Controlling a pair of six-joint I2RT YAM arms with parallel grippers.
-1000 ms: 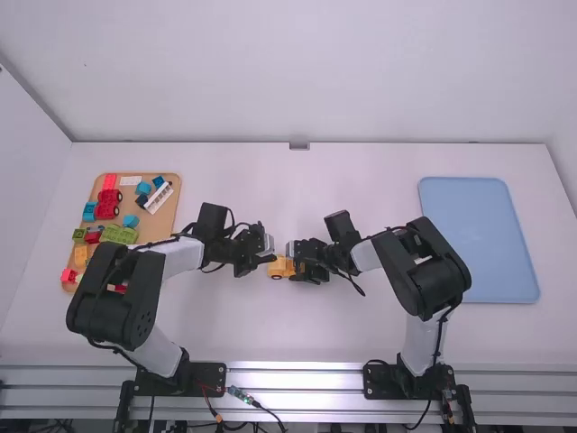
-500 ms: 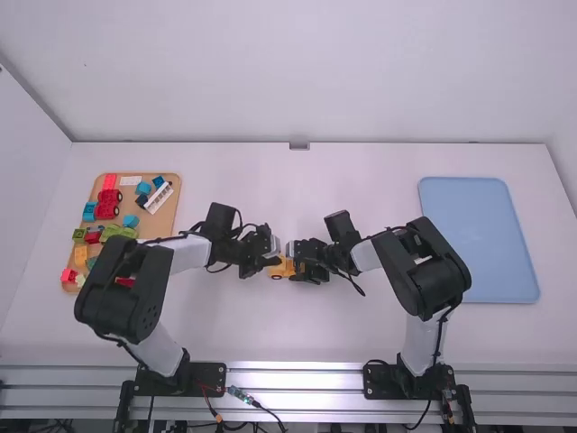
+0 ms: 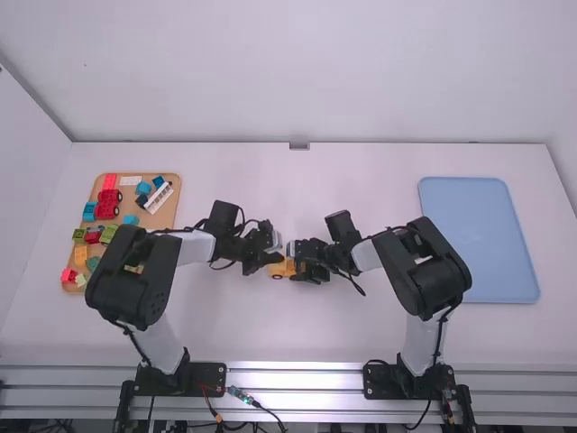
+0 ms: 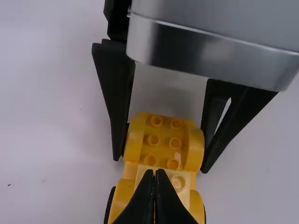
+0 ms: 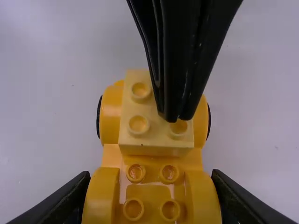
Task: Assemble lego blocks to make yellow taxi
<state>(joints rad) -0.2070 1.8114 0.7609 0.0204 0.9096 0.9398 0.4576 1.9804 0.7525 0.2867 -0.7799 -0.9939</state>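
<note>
Left wrist view: left claw (image 4: pixel 155 173), pressed together, is over pale block (image 4: pixel 178 182); off-centre push could tilt it; right claw (image 4: pixel 161 162) pinches yellow car base (image 4: pixel 163 140); this may slip.

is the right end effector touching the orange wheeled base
Touching. The left wrist view shows the right end effector with a finger against each side of the orange wheeled base.

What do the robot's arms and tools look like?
The left arm and right arm look alike: white links, chunky black joints, thin dark cables and black base plates. The left tool and right tool are black with slim, tapering fingers; a smooth, curved silvery housing sits on the right one.
</note>
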